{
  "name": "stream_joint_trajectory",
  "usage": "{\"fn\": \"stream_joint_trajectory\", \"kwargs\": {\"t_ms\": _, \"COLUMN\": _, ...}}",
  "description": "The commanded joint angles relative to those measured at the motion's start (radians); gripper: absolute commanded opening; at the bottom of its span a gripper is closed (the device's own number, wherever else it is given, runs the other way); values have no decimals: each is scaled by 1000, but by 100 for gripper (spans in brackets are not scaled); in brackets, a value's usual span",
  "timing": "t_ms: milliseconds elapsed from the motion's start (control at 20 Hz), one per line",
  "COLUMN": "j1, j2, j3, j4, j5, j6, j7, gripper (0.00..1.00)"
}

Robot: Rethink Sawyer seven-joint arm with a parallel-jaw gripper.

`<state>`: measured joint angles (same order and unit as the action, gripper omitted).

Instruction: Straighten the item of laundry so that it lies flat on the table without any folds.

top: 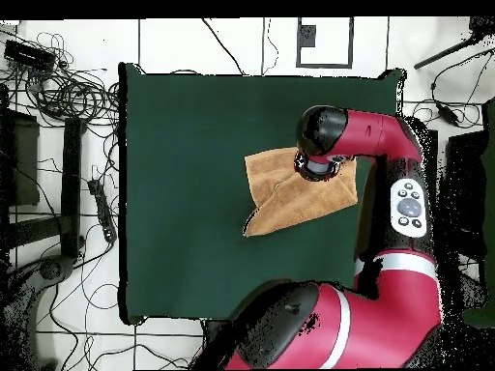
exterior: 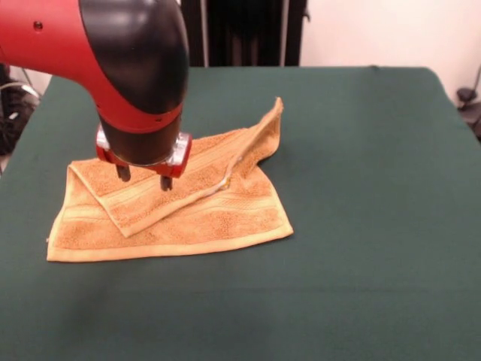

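The orange-tan towel point(exterior: 225, 218) lies on the left half of the green table point(exterior: 361, 150) in the front view. It is folded: an upper layer lies diagonally across the lower one, and one corner sticks out toward the far right point(exterior: 276, 113). A small pale tag point(exterior: 224, 183) shows at the fold's edge. My gripper point(exterior: 144, 178) points down over the folded layer's left part, fingers apart with nothing between them, tips at or just above the cloth. In the overhead view the arm's wrist point(top: 319, 159) covers the gripper above the towel point(top: 290, 198).
The towel lies close to the table's right edge point(top: 360, 174) in the overhead view, beside the arm's red link point(top: 411, 203). Cables and dark equipment point(top: 58, 145) lie on the floor beyond the table's left side. A wide stretch of green cloth point(top: 184, 193) lies left of the towel.
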<state>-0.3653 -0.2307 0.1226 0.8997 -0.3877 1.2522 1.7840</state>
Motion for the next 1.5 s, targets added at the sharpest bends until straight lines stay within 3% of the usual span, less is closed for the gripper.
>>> {"fn": "stream_joint_trajectory", "kwargs": {"t_ms": 50, "j1": 35, "j2": 59, "j3": 112, "j4": 70, "j5": 29, "j6": -22, "j7": -99, "gripper": 100}}
{"fn": "stream_joint_trajectory", "kwargs": {"t_ms": 400, "j1": 50, "j2": 86, "j3": 114, "j4": 1, "j5": 57, "j6": 43, "j7": -60, "gripper": 100}}
{"fn": "stream_joint_trajectory", "kwargs": {"t_ms": 800, "j1": 46, "j2": 83, "j3": 107, "j4": 15, "j5": 59, "j6": 9, "j7": -69, "gripper": 100}}
{"fn": "stream_joint_trajectory", "kwargs": {"t_ms": 1500, "j1": 75, "j2": 118, "j3": 100, "j4": -84, "j5": 82, "j6": 88, "j7": -13, "gripper": 100}}
